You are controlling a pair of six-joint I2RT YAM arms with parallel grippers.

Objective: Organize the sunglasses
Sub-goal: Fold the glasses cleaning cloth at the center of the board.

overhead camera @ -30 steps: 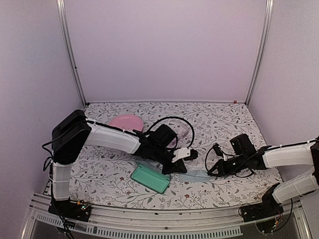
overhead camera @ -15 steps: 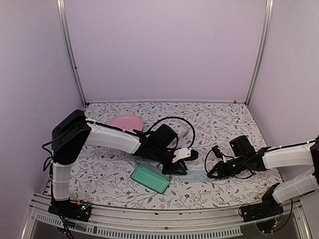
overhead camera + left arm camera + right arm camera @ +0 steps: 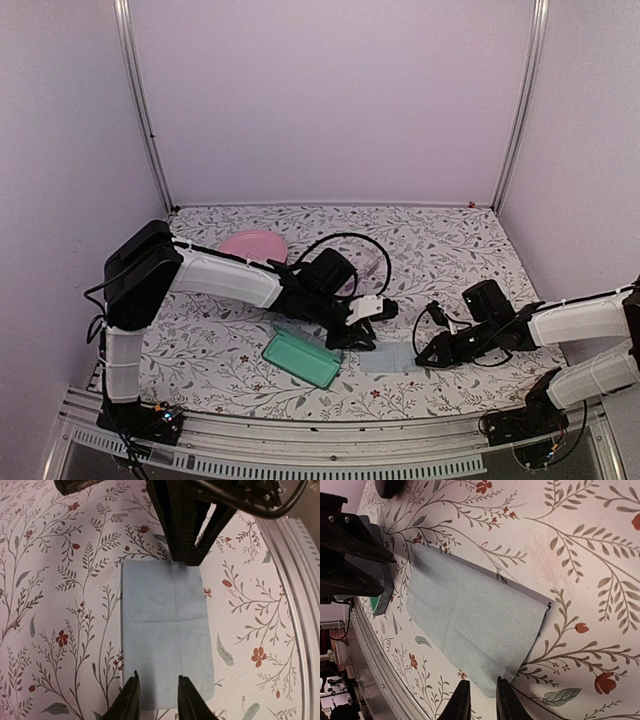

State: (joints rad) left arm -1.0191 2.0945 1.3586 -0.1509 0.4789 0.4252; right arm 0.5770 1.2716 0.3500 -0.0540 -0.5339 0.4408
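A: What lay between the two arms?

B: A thin light blue cloth (image 3: pixel 165 630). It was rectangular, soft and matte, with faint fold creases, and it was spread flat on the worktop (image 3: pixel 450 250). The worktop had a pale covering printed with grey leafy sprigs and small red flowers.

A: And the fingers?

B: The left fingers (image 3: pixel 131 702) hung slightly apart over one short edge of the cloth, with nothing caught between them. The right fingers (image 3: pixel 462 702) were narrowly parted too, at the opposite short edge. They were empty, and a corner of the cloth lay just ahead of them.

A: Where were the sunglasses (image 3: pixel 373 268)?

B: Only one pair could be made out, and only faintly. It had a thin, translucent, pinkish frame and lay on the worktop beyond the left wrist, apart from both sets of fingers. The other pair could not be made out in any view.

A: What stood around them?

B: A flat green case (image 3: pixel 300 360), rectangular with rounded corners, lay just beside the left fingers. A smooth pink oval shape (image 3: pixel 250 245) sat farther back, by the left forearm. The bulky black left wrist and its looping black cable (image 3: pixel 340 240) stood between the fingers and the pinkish frame. A ribbed metal rail (image 3: pixel 295 605) ran along the near edge.
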